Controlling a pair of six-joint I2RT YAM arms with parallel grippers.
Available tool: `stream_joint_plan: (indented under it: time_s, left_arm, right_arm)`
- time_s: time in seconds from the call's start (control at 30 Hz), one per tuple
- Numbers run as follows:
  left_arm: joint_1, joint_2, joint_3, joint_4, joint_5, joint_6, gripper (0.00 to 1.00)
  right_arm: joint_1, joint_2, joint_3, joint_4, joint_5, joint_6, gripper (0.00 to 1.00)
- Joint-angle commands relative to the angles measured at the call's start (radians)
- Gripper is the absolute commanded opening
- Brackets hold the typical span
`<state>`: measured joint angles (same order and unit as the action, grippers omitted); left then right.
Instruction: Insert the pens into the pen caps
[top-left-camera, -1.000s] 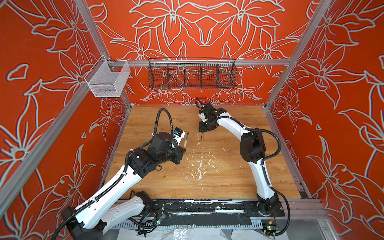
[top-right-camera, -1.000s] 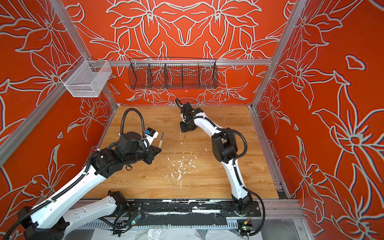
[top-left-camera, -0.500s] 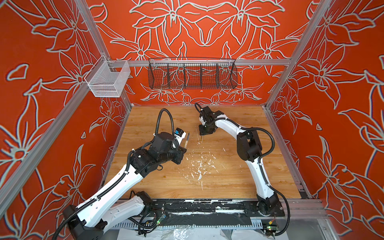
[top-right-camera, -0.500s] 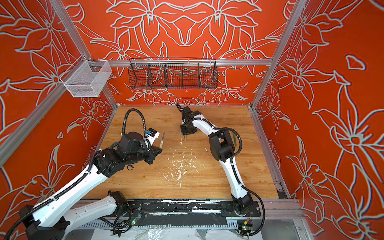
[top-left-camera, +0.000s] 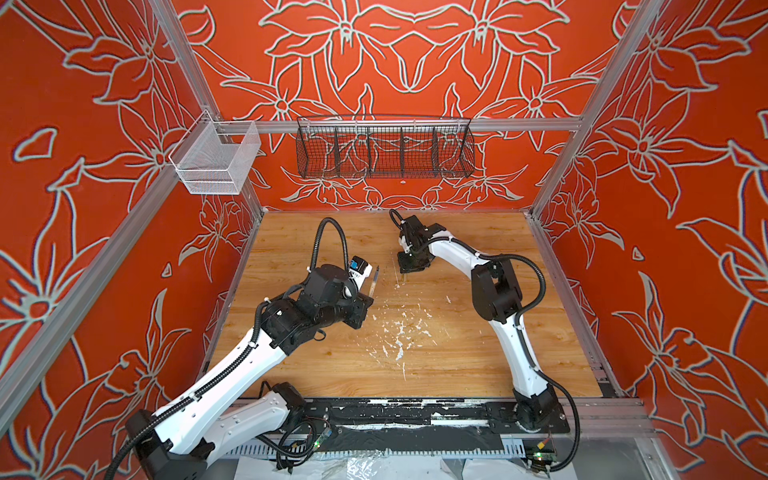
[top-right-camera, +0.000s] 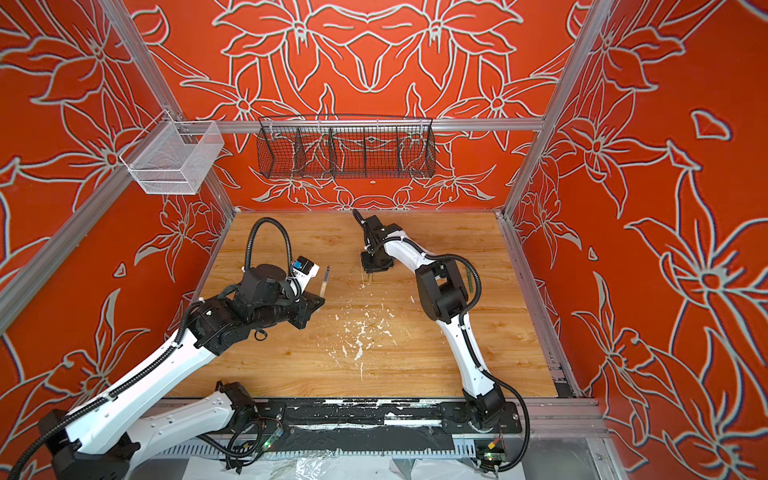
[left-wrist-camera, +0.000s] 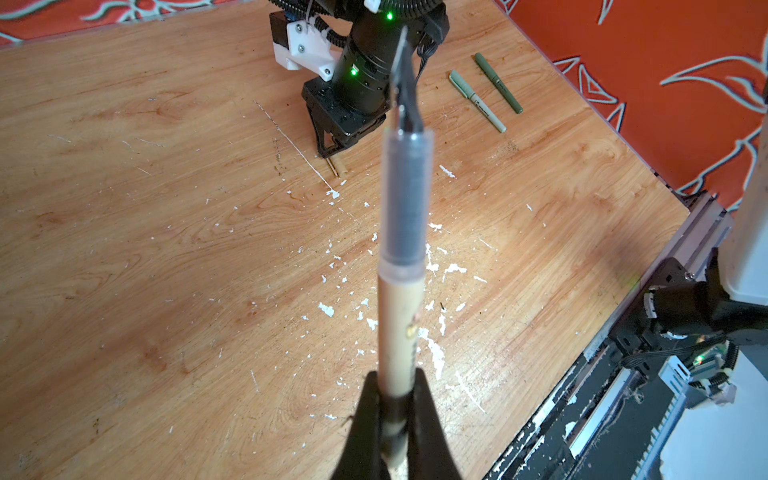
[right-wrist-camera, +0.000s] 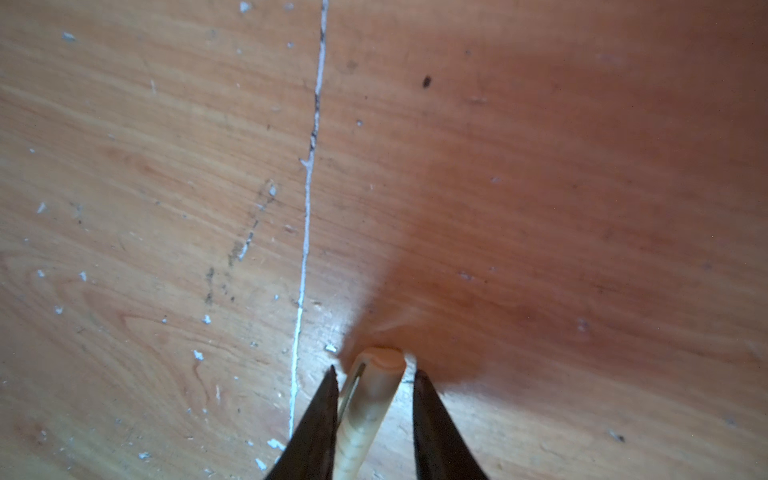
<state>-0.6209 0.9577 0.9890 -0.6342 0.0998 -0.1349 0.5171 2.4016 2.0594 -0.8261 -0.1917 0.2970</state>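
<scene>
My left gripper (left-wrist-camera: 397, 374) is shut on the lower end of a tan pen (left-wrist-camera: 400, 324), held above the table with its thin dark tip pointing away. In both top views this pen (top-left-camera: 375, 280) (top-right-camera: 326, 280) rises from the left gripper (top-left-camera: 370, 297). My right gripper (right-wrist-camera: 376, 370) is down at the wooden table, its jaws on either side of a tan pen cap (right-wrist-camera: 374, 390) lying there. One finger touches the cap's clip and a narrow gap shows at the other. A pale green pen (left-wrist-camera: 478, 102) and a dark green pen (left-wrist-camera: 498, 83) lie beyond the right arm.
White paint flecks (top-left-camera: 399, 332) are scattered over the middle of the table. A black wire basket (top-left-camera: 384, 149) hangs on the back wall and a white mesh basket (top-left-camera: 216, 160) on the left rail. A black base rail (top-left-camera: 415, 411) runs along the front edge.
The right gripper has settled lower over the cap and its jaws have narrowed around it. The left arm and its pen have not moved.
</scene>
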Motion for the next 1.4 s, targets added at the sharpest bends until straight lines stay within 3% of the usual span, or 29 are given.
stream_joint_plan:
  time_s: [0.0, 0.57, 0.77, 0.97, 1.37]
  left_arm:
    - [0.006, -0.009, -0.006, 0.015, 0.009, 0.0, 0.0]
    - [0.005, -0.003, -0.006, 0.022, 0.014, 0.001, 0.0]
    - [0.005, 0.005, -0.013, 0.034, 0.018, 0.0, 0.0]
    - [0.006, 0.069, -0.029, 0.055, 0.089, 0.002, 0.0]
    - [0.006, 0.072, -0.119, 0.169, 0.183, -0.02, 0.0]
  right_arm:
    - [0.003, 0.033, -0.011, -0.013, -0.012, 0.012, 0.3]
    - [0.002, 0.052, -0.005, -0.025, -0.021, 0.008, 0.21]
    - [0.002, -0.014, -0.037, 0.0, -0.02, 0.007, 0.16]
    - [-0.003, -0.083, -0.086, 0.045, -0.043, 0.013, 0.13]
    - [-0.037, -0.372, -0.37, 0.274, -0.163, 0.091, 0.08]
